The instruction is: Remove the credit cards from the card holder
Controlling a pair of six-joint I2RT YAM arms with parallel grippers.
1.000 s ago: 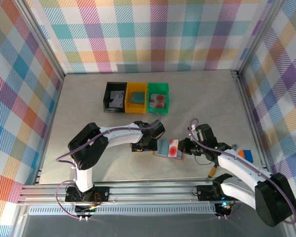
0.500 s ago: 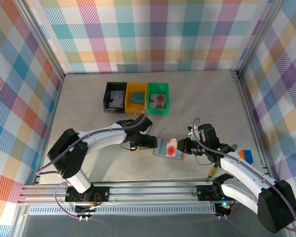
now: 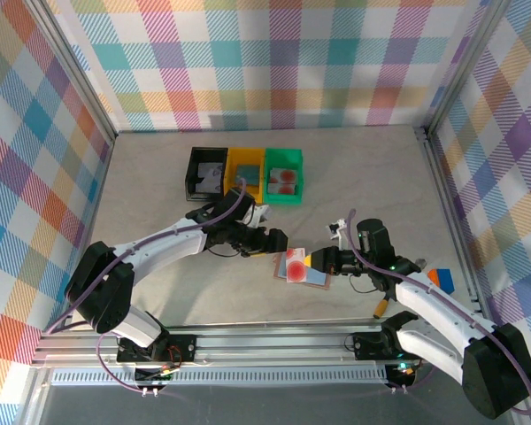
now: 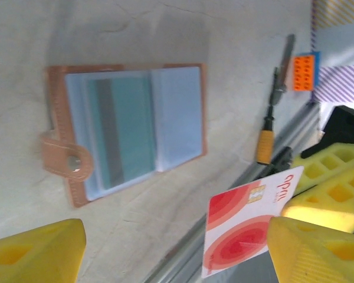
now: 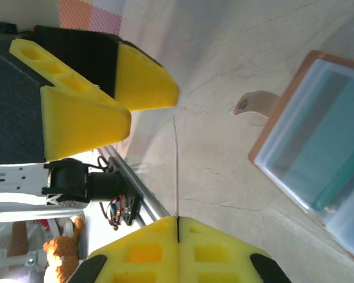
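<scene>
We see the right fingers (image 5: 178, 227) pressed tight together on one edge of a pale credit card (image 4: 251, 223) with red-orange round spots, holding it up off the table (image 3: 380, 186); from the right wrist the card shows edge-on, as a thin line rising from the seam between the fingers. The left fingers (image 3: 273, 239) stand wide apart and grip nothing. The held card sits in the gap between them, close against one finger (we cannot tell whether it touches). The card holder (image 4: 127, 132) lies open and flat on the table just below the held card, between the two arms, with its reddish-brown rim and snap tab showing around pale blue pockets. A teal card (image 4: 125, 127) with a grey stripe is tucked in one of its pockets. Near the right arm we also see a screwdriver (image 4: 265, 141) with a yellow-orange handle lying on the table, and just beyond it a small orange and blue block (image 4: 305, 71). Toward the far side of the table a black bin (image 3: 207, 174), a yellow bin (image 3: 245, 174) and a green bin (image 3: 284, 177) stand touching in a row, each with something card-like inside.
</scene>
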